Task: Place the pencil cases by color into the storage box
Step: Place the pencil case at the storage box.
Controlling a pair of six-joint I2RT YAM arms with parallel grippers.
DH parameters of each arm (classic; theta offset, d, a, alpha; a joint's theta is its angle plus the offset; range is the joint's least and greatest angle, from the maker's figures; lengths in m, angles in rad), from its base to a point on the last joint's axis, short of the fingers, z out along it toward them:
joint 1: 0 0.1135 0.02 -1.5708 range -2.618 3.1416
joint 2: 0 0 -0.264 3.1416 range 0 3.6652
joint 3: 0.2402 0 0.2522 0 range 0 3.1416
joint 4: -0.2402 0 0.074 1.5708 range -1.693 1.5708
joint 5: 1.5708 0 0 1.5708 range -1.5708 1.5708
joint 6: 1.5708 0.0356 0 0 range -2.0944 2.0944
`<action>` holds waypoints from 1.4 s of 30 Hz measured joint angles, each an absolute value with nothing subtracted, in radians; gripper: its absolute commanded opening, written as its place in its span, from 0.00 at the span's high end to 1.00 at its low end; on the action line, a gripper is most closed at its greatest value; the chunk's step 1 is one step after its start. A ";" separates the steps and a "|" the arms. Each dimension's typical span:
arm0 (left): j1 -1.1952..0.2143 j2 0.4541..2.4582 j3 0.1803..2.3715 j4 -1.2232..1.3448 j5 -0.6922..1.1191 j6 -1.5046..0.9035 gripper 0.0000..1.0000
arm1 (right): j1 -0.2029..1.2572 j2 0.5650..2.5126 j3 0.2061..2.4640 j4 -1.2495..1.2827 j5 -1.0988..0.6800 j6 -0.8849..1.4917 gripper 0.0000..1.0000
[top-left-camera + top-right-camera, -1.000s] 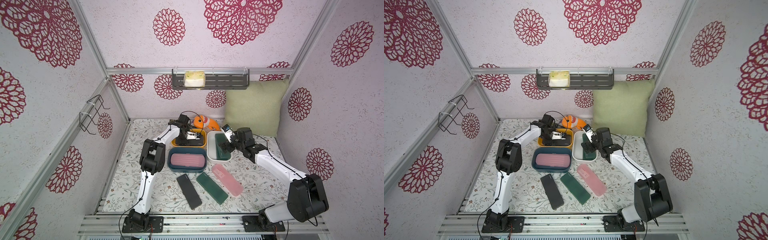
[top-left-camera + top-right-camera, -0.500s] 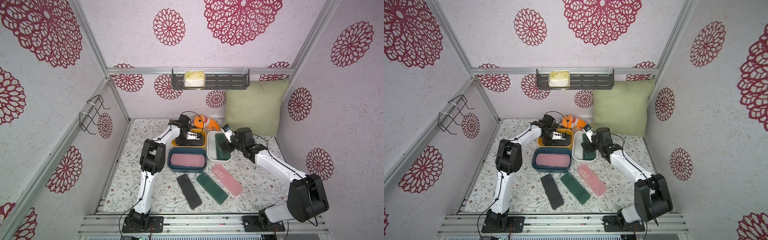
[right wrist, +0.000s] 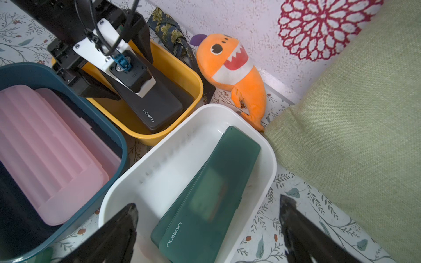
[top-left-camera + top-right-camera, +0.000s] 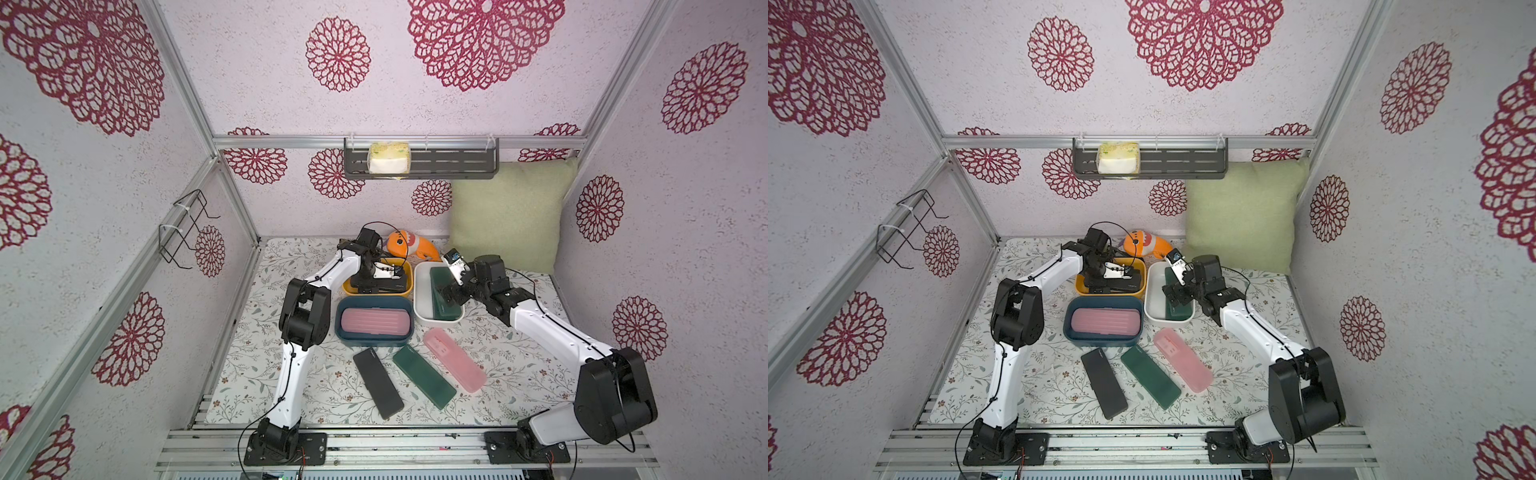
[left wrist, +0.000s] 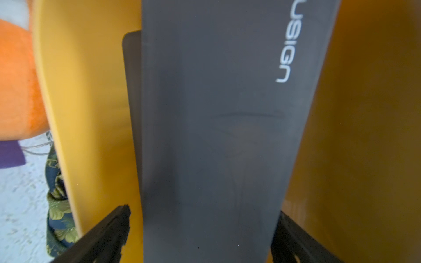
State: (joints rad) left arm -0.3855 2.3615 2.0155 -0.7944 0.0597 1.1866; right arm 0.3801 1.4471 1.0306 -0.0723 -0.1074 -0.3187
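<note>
The left hand (image 5: pixel 202 211) stands open astride the black case (image 5: pixel 216 113) in the yellow tub (image 5: pixel 91 102). The right hand (image 3: pixel 209 202) hangs open and empty above the green case (image 3: pixel 216 182).

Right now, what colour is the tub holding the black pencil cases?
Yellow. The tub shows best in the right wrist view.

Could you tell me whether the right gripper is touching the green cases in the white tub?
Apart. The right wrist view shows the right gripper open, with bare white tub and tablecloth between its fingers and the green cases.
</note>
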 measured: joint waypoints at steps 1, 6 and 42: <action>-0.385 2.362 2.016 -0.794 0.059 1.187 0.03 | 0.380 1.447 1.030 -0.072 -0.107 -0.321 0.01; -0.385 2.362 2.016 -0.795 0.057 1.190 0.03 | 0.380 1.448 1.031 -0.072 -0.108 -0.321 0.01; -0.378 2.368 2.137 -0.754 0.063 1.136 0.03 | 0.380 1.472 1.068 -0.080 -0.109 -0.332 0.01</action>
State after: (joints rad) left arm -0.3779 2.3680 2.1372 -0.7536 0.0628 1.1358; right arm 0.3801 1.4715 1.0676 -0.0795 -0.1089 -0.3325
